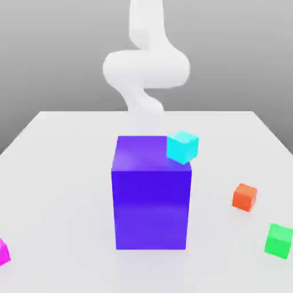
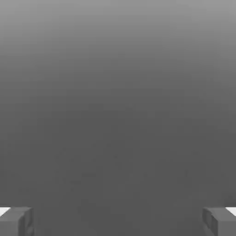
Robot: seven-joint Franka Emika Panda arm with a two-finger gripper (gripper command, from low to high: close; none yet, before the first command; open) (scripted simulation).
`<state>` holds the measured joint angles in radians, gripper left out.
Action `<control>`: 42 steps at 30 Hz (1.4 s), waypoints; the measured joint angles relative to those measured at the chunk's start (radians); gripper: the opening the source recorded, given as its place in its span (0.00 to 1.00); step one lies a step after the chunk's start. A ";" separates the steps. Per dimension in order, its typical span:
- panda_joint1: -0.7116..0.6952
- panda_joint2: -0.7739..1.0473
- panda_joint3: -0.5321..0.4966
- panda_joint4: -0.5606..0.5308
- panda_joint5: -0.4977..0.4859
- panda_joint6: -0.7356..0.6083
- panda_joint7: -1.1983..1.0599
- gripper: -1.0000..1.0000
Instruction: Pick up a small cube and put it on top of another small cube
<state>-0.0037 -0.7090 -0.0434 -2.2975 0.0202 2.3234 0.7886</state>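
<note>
1. A white desk [image 1: 68,171] stands before a plain grey backdrop.
2. A tall blue block [image 1: 151,200] stands mid-desk; a cyan cube [image 1: 182,146] sits at its upper corner toward the exterior view's right.
3. An orange cube [image 1: 245,197], a green cube [image 1: 279,240] and a magenta cube [image 1: 3,252] lie scattered, well apart.
4. The white arm [image 1: 146,68] rises behind the block.
5. The gripper [image 2: 118,221] stands wide apart, holding nothing.

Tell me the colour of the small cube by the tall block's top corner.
Cyan; the small cube shows best in the exterior view.

Bench [image 1: 68,171] pale, smooth, faintly reflective; tall blue block [image 1: 150,200] glossy; cyan cube [image 1: 182,146], orange cube [image 1: 245,197], green cube [image 1: 279,240] smooth, plastic-like; arm [image 1: 146,66] matt white.
</note>
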 joint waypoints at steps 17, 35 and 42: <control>-0.081 0.622 -0.267 0.017 0.200 0.159 -0.123 0.50; -0.340 1.253 -0.263 0.065 0.376 0.404 -0.234 0.00; -0.344 1.257 -0.259 0.066 0.376 0.408 -0.235 0.00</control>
<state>-0.3477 0.5476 -0.3020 -2.2318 0.3966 2.7311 0.5533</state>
